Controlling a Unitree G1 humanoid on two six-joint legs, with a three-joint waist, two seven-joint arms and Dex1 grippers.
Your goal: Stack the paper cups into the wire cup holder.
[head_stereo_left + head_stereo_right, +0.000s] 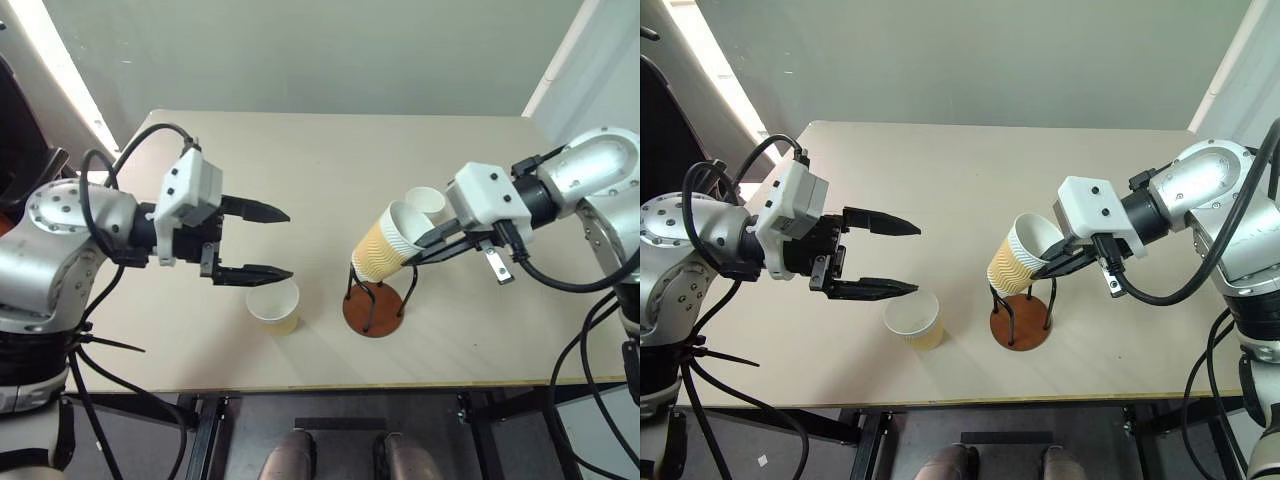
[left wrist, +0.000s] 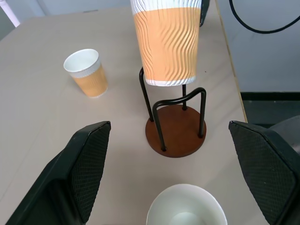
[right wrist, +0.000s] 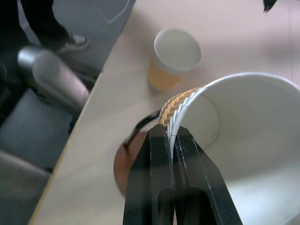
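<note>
Near desk edge: spare cup, left end effector apart above it. Right end effector clamped on tilted cup over wire cup holder; level, centre between arches, lower.

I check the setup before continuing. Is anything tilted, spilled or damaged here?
Only the held paper cup is tilted, pinched at its rim by the right gripper above the wire cup holder. Nothing looks spilled or damaged.

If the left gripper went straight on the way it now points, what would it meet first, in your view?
Most likely the paper cup that the right gripper holds tilted over the wire cup holder. The open left gripper points across the table towards it, though depth is hard to judge.
</note>
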